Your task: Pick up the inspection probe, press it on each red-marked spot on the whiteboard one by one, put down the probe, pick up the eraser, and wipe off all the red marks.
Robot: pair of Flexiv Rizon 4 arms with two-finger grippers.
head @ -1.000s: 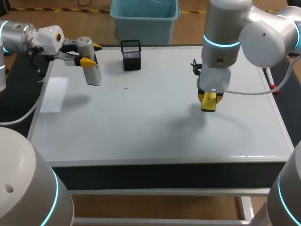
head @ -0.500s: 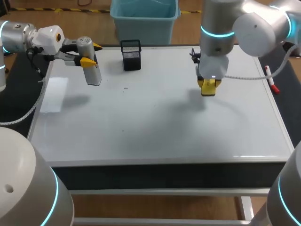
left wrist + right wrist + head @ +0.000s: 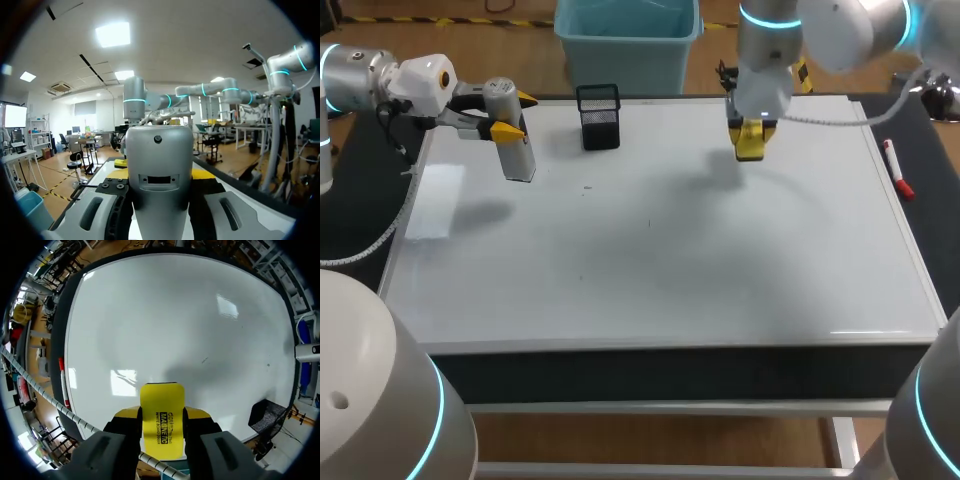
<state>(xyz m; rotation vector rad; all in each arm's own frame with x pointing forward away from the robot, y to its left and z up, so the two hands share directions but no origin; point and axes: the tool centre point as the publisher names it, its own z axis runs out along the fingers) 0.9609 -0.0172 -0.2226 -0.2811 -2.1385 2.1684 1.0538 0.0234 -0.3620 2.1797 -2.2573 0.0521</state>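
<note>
2 end effectors: L [image 3: 513,115] grips probe [image 3: 520,158], R [image 3: 750,130] eraser [image 3: 161,407].

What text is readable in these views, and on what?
Yellow eraser: black print, "MAGNETIC" and "WHITE BOARD ERASER", plus a small line too blurred to quote reliably.
Probe: no readable text.
Whiteboard: no writing, only faint specks.

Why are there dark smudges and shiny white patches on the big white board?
Head view: the smudges are shadows under the eraser and probe, both held above the whiteboard. Right wrist view: the shiny patches are glare, light bouncing off the board.
</note>
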